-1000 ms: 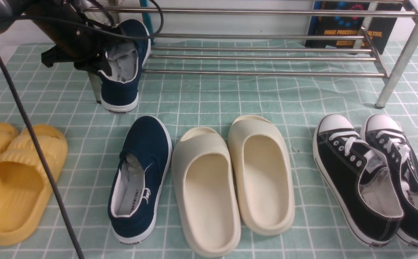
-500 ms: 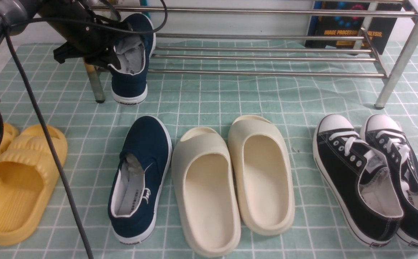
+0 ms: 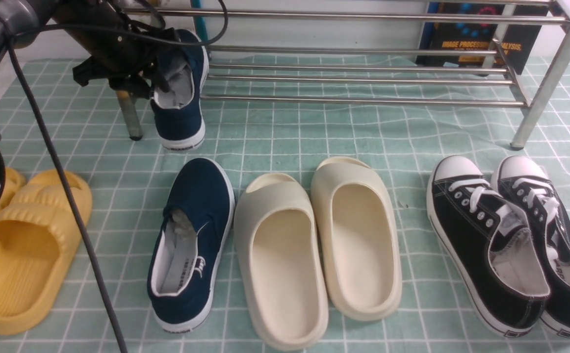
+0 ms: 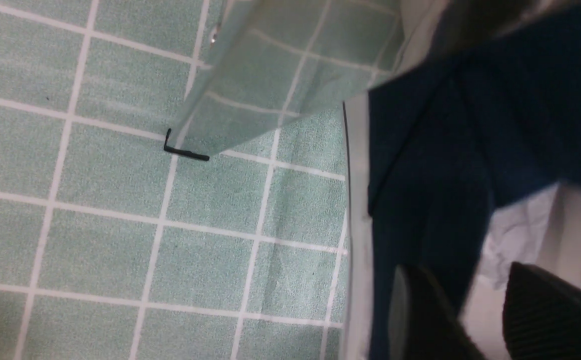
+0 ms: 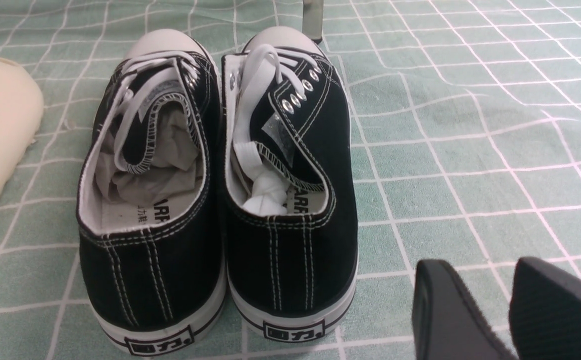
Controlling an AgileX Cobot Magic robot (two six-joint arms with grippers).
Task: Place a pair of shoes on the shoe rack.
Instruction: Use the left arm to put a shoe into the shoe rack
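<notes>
Much of the shiny silver metal-tube shoe rack (image 3: 363, 100) is running off the top. One navy blue canvas slip-on shoe (image 3: 182, 120) is leaning on its upper-left end, toe behind cables (image 3: 223, 27); its twin (image 3: 189, 245) is lying lower centre-left. The left gripper (image 4: 485, 300), beside the collar, and right gripper (image 5: 485, 272) are gaping.

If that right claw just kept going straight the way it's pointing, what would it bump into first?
Probably the green checked cloth, just beside the black lace-up sneakers; the right gripper aims past them, though depth is hard to judge.
</notes>
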